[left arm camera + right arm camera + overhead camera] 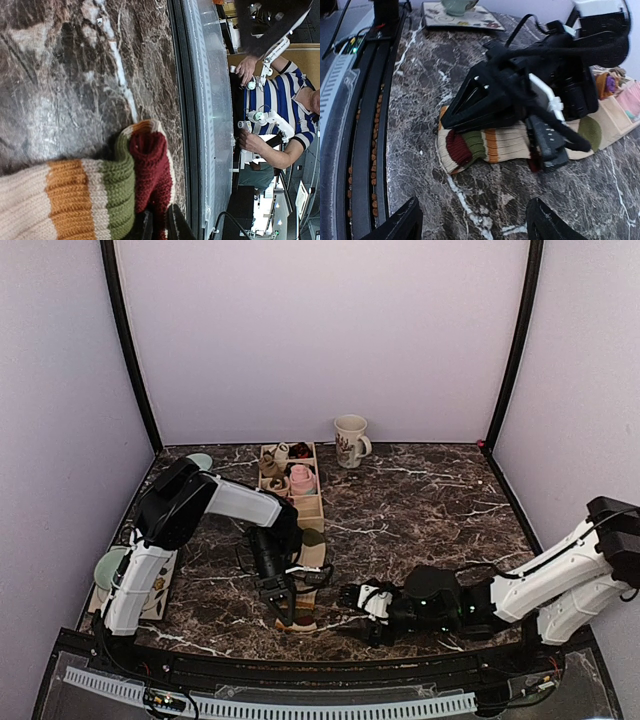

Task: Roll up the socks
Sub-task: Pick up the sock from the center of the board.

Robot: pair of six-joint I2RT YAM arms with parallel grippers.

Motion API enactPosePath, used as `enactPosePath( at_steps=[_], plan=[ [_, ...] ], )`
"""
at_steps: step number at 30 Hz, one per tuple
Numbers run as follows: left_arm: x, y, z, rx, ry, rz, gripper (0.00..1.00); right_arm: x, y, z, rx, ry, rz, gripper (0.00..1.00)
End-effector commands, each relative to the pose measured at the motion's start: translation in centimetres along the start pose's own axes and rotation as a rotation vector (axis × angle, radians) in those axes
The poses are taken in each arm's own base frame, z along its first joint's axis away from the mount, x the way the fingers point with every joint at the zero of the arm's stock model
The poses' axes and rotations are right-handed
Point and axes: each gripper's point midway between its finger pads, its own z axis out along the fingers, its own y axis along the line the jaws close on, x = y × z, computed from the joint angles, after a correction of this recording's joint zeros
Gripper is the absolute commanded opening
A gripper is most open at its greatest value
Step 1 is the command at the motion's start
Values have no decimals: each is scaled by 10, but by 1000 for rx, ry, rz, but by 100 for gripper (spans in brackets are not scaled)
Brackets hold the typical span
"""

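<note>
One sock (90, 195) (striped) lies pinched in left tool (159, 220).

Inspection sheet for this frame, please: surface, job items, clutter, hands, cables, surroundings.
Surface: dark marble table, no spills seen.
Job's things: striped sock lying flat near front edge.
Clutter: wooden organiser holding bundles; mug; green dishes on left.
Hands: left hand shut on sock's maroon end; right hand open, clear of sock.
Cables: black cable looped on left arm.
Surroundings: pale enclosure walls; person in striped shirt beyond front edge.
</note>
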Motion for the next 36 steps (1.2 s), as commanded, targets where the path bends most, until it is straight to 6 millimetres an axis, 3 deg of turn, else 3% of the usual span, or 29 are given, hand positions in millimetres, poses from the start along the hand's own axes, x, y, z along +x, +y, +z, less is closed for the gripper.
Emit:
enactPosePath(
  at_steps=[1,6,15,36],
  plan=[
    [11,41,-2,-129,58,82,14,-29,15,27,-56,-83,-135,69],
    [13,41,-2,-121,57,75,14,-33,26,56,-102,-86,-206,61],
    [15,40,-3,-116,59,75,14,-23,50,82,-227,-67,-189,47],
    [16,39,-3,-117,67,77,13,30,37,102,-190,80,-103,43]
  ],
)
